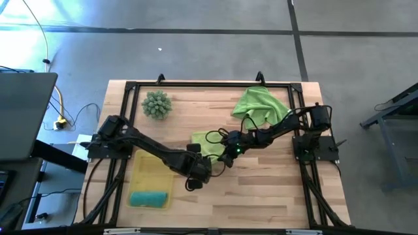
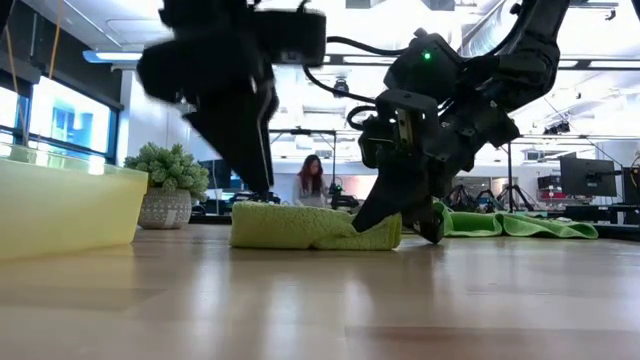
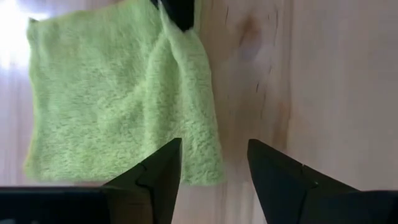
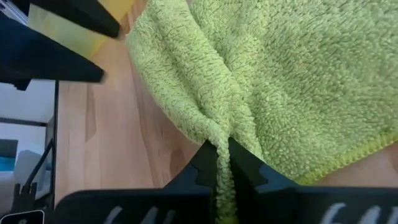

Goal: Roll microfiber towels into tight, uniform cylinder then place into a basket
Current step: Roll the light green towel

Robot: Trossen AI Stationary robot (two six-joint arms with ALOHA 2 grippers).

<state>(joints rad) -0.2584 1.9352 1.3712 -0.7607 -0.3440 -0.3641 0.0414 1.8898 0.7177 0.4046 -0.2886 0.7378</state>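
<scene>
A lime green towel (image 1: 204,143) lies folded flat on the table's middle; it also shows in the low view (image 2: 300,228). My right gripper (image 1: 225,155) is shut on its right end. My left gripper (image 3: 214,168) is open just above the towel's near edge (image 3: 205,155), and it does not touch. A second lime green towel (image 1: 261,104) lies crumpled at the back right. A teal towel (image 1: 150,198) lies rolled in the near end of the yellow basket (image 1: 151,171) at the front left. My right gripper pinches a bunched ridge of cloth (image 4: 219,146) at the lime towel's right edge between its two fingers. The fingers (image 2: 400,215) slant down from the table's right side. The ridge is drawn up into the fingers; the remainder of the towel lies on the table.
A spiky pale-green plant in a pot sits at the back left. A black frame (image 1: 209,83) runs along the table's far edge and sides. Bare wood (image 1: 261,189) lies at the front right. A person (image 2: 310,180) shows in the room behind.
</scene>
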